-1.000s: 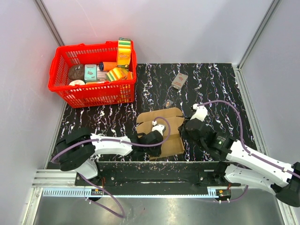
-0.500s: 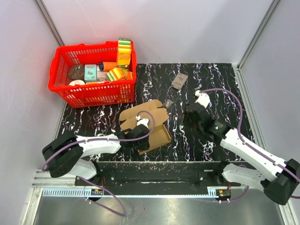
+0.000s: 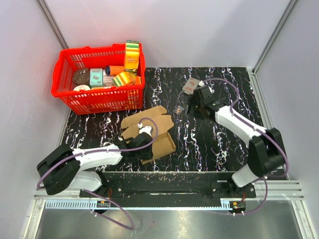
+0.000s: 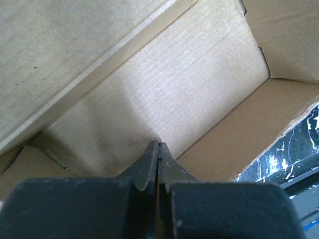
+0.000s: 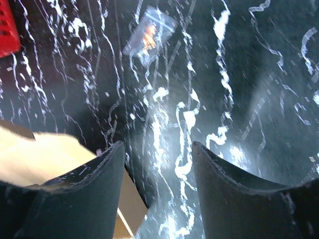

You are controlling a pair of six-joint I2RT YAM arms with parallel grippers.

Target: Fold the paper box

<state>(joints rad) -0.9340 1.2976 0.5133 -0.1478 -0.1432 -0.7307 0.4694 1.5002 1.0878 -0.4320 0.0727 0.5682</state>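
The paper box point(image 3: 158, 130) is brown cardboard, partly folded with its flaps up, lying on the black marbled mat left of centre. My left gripper point(image 3: 147, 143) is shut on one of its walls. In the left wrist view the jaws point(image 4: 158, 144) are pinched together on a thin cardboard edge, and the box's inside point(image 4: 174, 84) fills the frame. My right gripper point(image 3: 193, 107) is open and empty over the mat, to the right of the box and apart from it. The right wrist view shows its fingers point(image 5: 158, 147) spread wide, with a corner of the box point(image 5: 45, 154) at the lower left.
A red basket point(image 3: 104, 102) full of groceries stands at the back left, its corner showing in the right wrist view point(image 5: 7, 30). A small grey-and-red packet point(image 3: 191, 85) lies at the back centre. A small clear packet point(image 3: 179, 108) point(image 5: 149, 37) lies between box and right gripper.
My left gripper has dragged the box leftward and turned it. My right gripper has moved off the box's right side, back toward the grey-and-red packet.
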